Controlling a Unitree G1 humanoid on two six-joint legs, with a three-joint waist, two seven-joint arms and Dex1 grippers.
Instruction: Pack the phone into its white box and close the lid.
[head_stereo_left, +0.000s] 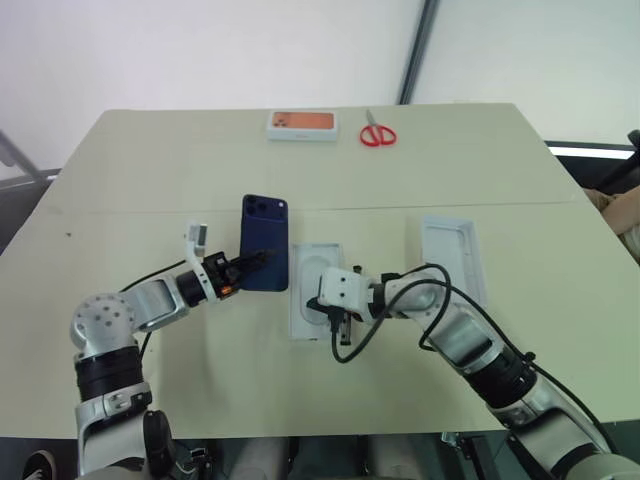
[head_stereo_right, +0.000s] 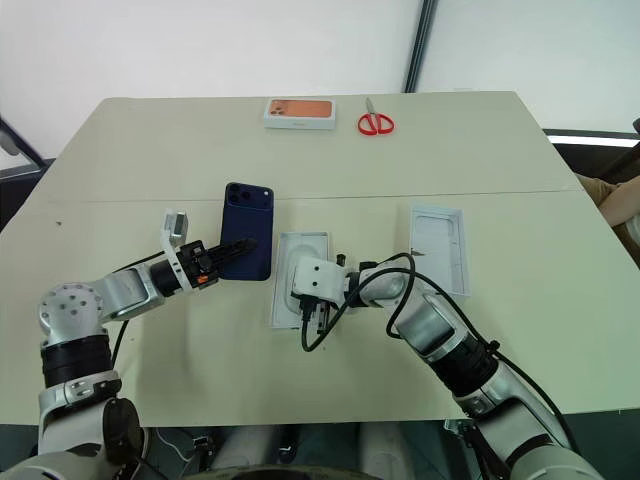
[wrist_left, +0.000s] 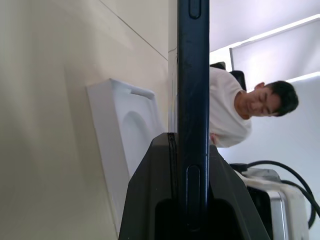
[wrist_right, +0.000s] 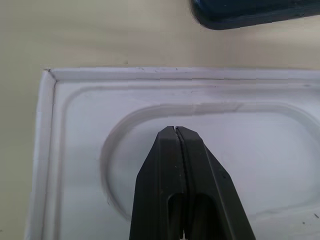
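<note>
While the left gripper (head_stereo_left: 243, 268) clamps the phone (head_stereo_left: 265, 243), the right gripper (wrist_right: 176, 131), fingers pressed together and empty, hovers over what seems the white box (head_stereo_left: 315, 290).

Phone: we see the dark blue phone (wrist_left: 193, 85) edge-on, standing as a thin upright strip, its side buttons facing us.
Left gripper: our left gripper (wrist_left: 192, 150) has its two black fingers (wrist_left: 150, 195) pressed against either face of the phone, clamping it.
White tray: just beside the phone lies a shallow white tray (wrist_left: 122, 135) on the table, with a rounded oval outline moulded in its floor.
Table: we see the pale beige table (wrist_left: 55, 100) with a thin seam running across it.
Person: beyond the phone sits a person (wrist_left: 235, 112) in a white shirt.
Cable: a black cable (wrist_left: 280, 172) loops over a white housing near the gripper.
</note>
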